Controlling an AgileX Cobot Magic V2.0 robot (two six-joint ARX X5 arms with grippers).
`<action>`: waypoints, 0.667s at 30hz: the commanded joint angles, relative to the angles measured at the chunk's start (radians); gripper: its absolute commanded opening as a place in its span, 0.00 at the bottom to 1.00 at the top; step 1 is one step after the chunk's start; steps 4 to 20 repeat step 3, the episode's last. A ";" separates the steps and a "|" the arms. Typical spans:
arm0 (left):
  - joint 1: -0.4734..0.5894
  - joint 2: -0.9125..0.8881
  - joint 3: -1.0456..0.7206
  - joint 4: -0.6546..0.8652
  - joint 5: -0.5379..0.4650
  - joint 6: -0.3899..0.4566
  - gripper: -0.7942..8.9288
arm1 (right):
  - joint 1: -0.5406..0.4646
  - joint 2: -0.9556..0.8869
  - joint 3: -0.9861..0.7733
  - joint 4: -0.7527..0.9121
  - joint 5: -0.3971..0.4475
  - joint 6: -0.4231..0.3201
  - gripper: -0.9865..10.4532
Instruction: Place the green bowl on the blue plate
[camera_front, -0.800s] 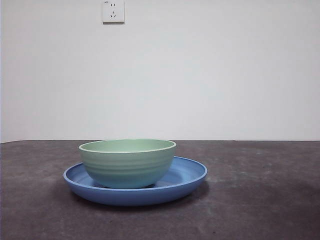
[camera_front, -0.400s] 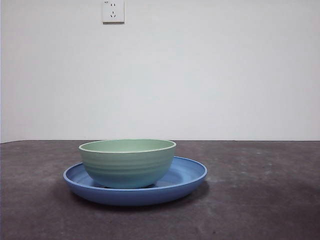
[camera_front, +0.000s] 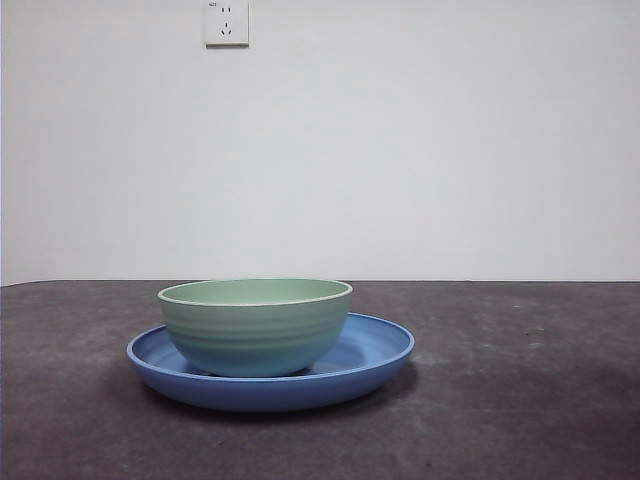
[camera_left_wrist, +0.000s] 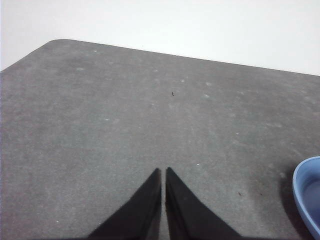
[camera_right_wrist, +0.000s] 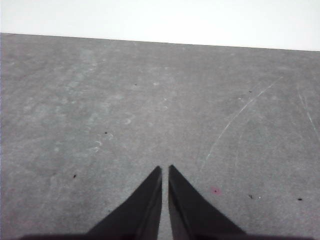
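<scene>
The green bowl (camera_front: 256, 327) stands upright inside the blue plate (camera_front: 375, 352) on the dark table, left of centre in the front view. No arm shows in that view. My left gripper (camera_left_wrist: 163, 171) is shut over bare table, with nothing between its jaws; an edge of the blue plate (camera_left_wrist: 306, 195) shows at the side of the left wrist view. Over another bare stretch of table, my right gripper (camera_right_wrist: 164, 169) is shut and holds nothing; neither bowl nor plate appears in its wrist view.
A white wall stands behind the table, with a power socket (camera_front: 226, 22) high up. The table's rounded corner (camera_left_wrist: 55, 42) shows in the left wrist view. Fine scratches (camera_right_wrist: 240, 112) mark the tabletop under the right arm.
</scene>
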 joint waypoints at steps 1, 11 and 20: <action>0.001 -0.001 -0.020 -0.007 -0.002 0.016 0.10 | -0.002 -0.001 -0.005 0.013 0.002 0.011 0.10; 0.001 -0.001 -0.020 -0.007 -0.002 0.016 0.10 | -0.002 -0.001 -0.005 0.013 0.002 0.011 0.10; 0.001 -0.001 -0.020 -0.007 -0.002 0.016 0.10 | -0.002 -0.001 -0.005 0.013 0.002 0.011 0.10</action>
